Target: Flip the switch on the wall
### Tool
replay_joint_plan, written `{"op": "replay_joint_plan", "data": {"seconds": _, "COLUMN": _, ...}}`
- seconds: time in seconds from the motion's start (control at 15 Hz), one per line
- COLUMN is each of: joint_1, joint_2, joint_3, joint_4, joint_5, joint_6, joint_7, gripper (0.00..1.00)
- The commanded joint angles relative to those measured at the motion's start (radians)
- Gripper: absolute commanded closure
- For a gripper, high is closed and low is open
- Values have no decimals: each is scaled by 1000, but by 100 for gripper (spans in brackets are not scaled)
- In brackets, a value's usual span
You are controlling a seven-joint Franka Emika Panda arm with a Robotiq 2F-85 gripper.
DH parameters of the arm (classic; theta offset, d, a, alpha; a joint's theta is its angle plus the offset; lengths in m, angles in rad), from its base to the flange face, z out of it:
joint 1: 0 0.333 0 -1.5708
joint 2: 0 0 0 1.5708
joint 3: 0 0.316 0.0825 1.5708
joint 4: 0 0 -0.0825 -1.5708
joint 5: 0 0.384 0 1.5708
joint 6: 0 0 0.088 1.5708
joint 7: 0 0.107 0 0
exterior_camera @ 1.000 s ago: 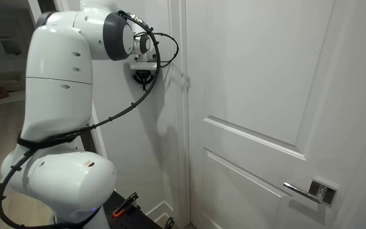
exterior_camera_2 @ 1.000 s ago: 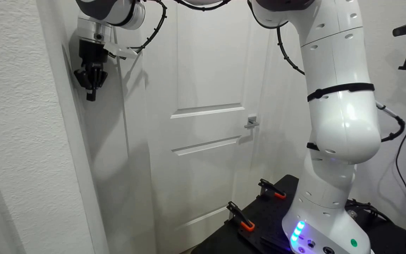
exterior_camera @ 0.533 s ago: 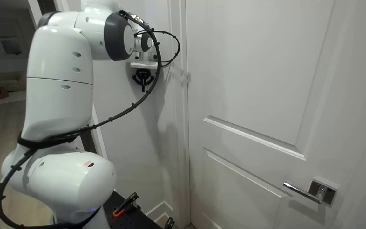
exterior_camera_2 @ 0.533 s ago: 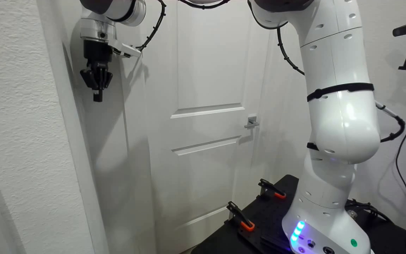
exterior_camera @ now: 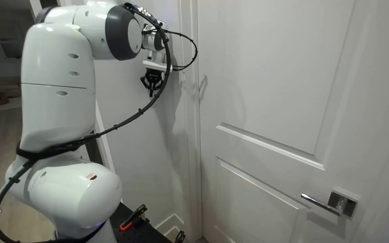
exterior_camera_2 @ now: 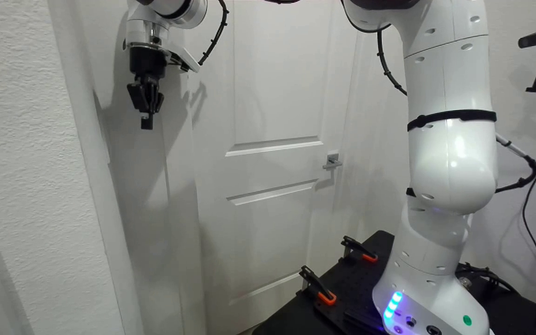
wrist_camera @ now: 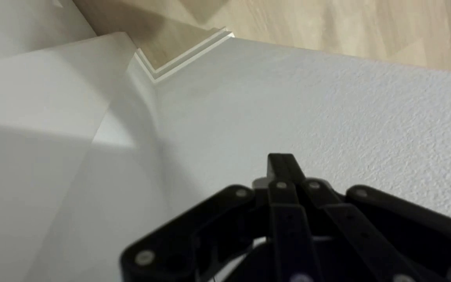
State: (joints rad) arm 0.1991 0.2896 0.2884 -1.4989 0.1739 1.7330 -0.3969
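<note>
Jaws: clenched, fingertips (wrist_camera: 293, 168) meeting; the gripper (exterior_camera_2: 147, 122) points down in both exterior views.
Wall (exterior_camera: 123, 98): plain white, behind the jaws in an exterior view; fine-grained past the fingertips in the wrist view. Touching or apart, cannot tell.
Switch: cannot make it out in any view, so its place relative to the jaws cannot be told.
Shadow (exterior_camera: 168, 118): dark, on the wall, below the jaws.
Cable (exterior_camera: 128, 119): black, sagging off the arm (exterior_camera_2: 452, 158), crossing just in front of the gripper's edge in an exterior view.
Door (exterior_camera: 268, 84): white, panelled, right of the jaws in both exterior views.
Handle (exterior_camera: 321, 204): metal lever on the door, lower than the jaws, well apart.
Baseboard (wrist_camera: 194, 54): white, angled round a corner, well below the jaws.
Floor (wrist_camera: 327, 27): pale wood, also below.
Table (exterior_camera_2: 291, 318): black, two clamps (exterior_camera_2: 318, 284) with orange parts on it, well below the jaws.
</note>
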Motion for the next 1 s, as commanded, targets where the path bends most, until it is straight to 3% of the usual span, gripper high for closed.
{"op": "replay_joint_plan", "data": {"seconds": 0.0, "joint_1": -30, "joint_2": -106, "joint_3": -10, "joint_4": -77, "joint_5": 56, "joint_6": -83, "joint_7": -60, "gripper": 100}}
{"op": "replay_joint_plan", "data": {"seconds": 0.8, "joint_1": -32, "joint_2": -399, "joint_3": -87, "joint_4": -236, "joint_5": 161, "joint_6": -339, "joint_7": -98, "gripper": 100}}
{"op": "replay_joint_plan", "data": {"seconds": 0.87, "joint_1": -30, "joint_2": -418, "joint_3": -93, "joint_4": -246, "joint_5": 155, "joint_6": -349, "joint_7": -95, "gripper": 74}}
{"op": "replay_joint_plan", "data": {"seconds": 0.93, "joint_1": -29, "joint_2": -431, "joint_3": -101, "joint_4": -254, "joint_5": 154, "joint_6": -357, "joint_7": -97, "gripper": 72}}
